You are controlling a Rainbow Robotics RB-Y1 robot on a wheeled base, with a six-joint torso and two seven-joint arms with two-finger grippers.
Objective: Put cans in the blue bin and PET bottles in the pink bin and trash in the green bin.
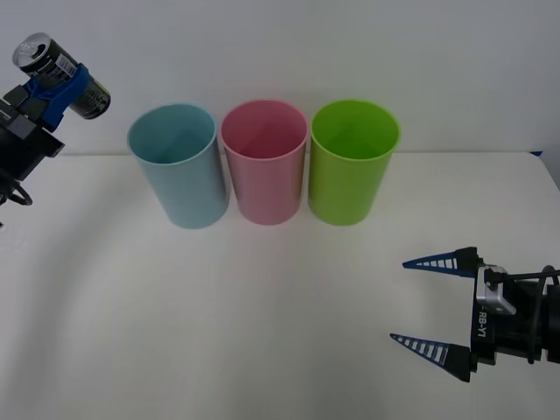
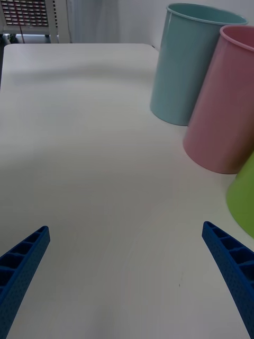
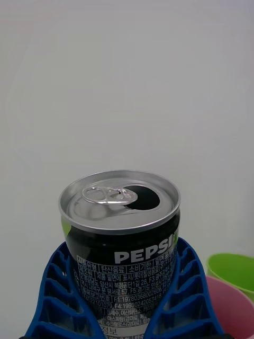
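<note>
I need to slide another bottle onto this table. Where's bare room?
Bare table lies in front of the three bins, from the left edge to the open right gripper. The blue bin, pink bin and green bin stand crowded at the back.

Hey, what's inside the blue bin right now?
The blue bin shows only bare inner wall from the front; its floor is hidden by the rim. The can is outside it, held up by the left gripper off to the bin's left.

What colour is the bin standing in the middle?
Pink; the pink bin shows best in the front view.
</note>
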